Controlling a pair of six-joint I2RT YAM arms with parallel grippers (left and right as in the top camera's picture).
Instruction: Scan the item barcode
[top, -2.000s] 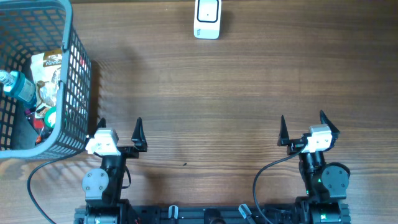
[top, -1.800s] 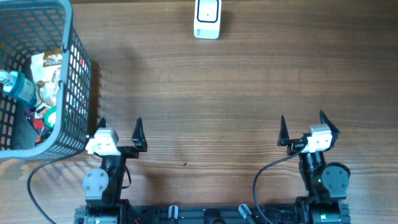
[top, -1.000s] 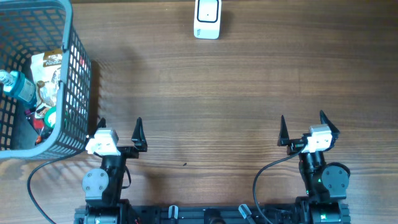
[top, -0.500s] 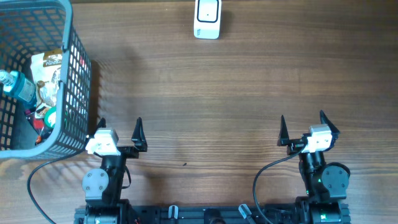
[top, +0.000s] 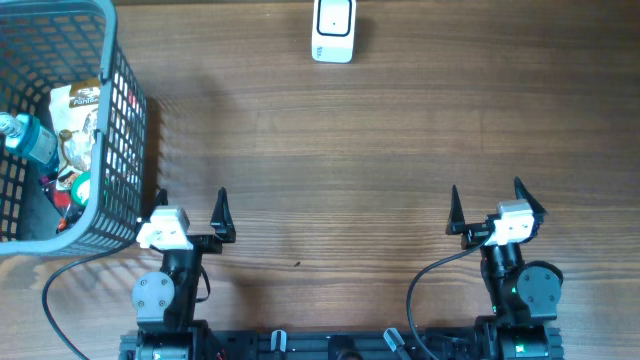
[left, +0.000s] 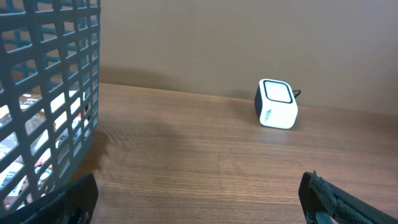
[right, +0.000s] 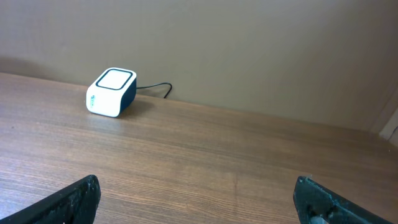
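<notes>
Near the table's (top: 350, 150) near edge: left gripper (top: 192, 198) and right gripper (top: 486, 189), both with jaws spread wide apart, clamped on nothing. At the far left corner: a grey mesh basket (top: 126, 120) holding a snack pouch (top: 80, 112) and a blue bottle (top: 27, 137) among other items. At the middle of the far edge: a white scanner (top: 333, 30), well apart from both grippers.

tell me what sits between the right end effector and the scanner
Nothing: only bare wooden table runs from the right end effector to the white scanner, clear in the overhead view.
</notes>
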